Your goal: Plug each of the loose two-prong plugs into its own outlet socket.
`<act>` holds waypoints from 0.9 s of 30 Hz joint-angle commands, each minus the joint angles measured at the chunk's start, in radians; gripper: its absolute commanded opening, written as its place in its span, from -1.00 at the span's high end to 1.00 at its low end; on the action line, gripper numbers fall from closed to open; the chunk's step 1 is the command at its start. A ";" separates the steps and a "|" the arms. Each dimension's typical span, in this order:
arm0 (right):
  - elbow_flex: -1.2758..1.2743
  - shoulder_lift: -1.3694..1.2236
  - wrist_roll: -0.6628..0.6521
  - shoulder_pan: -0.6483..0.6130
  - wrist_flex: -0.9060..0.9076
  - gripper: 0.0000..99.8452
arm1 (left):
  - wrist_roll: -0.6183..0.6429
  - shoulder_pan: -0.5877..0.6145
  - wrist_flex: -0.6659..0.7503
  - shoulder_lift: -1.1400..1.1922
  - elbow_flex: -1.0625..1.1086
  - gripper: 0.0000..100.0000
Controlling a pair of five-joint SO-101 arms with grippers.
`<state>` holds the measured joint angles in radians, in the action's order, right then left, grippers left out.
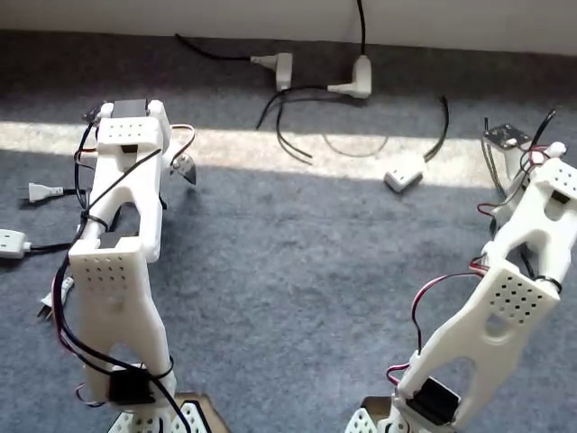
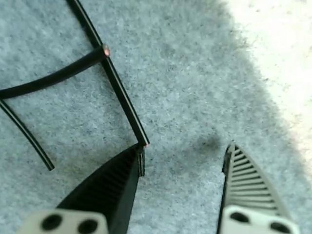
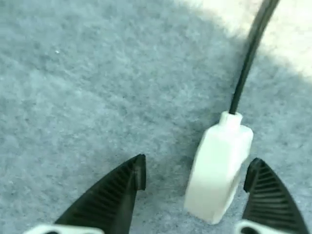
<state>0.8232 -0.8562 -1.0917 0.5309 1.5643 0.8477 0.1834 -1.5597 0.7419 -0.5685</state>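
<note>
- A two-prong plug (image 1: 40, 191) lies at the bench's (image 1: 297, 271) left side.
- The left end effector (image 2: 185, 148) gapes wide and empty, beside a black cable (image 2: 122, 97).
- The right end effector (image 3: 197, 162) is wide open, with a white connector (image 3: 218, 170) lying ungripped between its fingers.

No lettering, label, number or sign legible in any view
</note>
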 commanded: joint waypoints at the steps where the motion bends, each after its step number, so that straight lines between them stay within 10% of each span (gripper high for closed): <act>1: 0.002 0.047 -0.012 0.028 -0.019 0.37 | 0.002 -0.025 -0.002 -0.008 -0.035 0.47; 12: -0.001 0.044 -0.008 0.030 -0.021 0.84 | 0.002 -0.025 -0.002 -0.008 -0.035 0.47; 27: -0.024 0.035 0.109 0.019 -0.030 0.55 | 0.002 -0.025 -0.002 -0.008 -0.035 0.47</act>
<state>0.8094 -0.8562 -1.0027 0.5554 1.5413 0.8477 0.1834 -1.5597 0.7419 -0.5685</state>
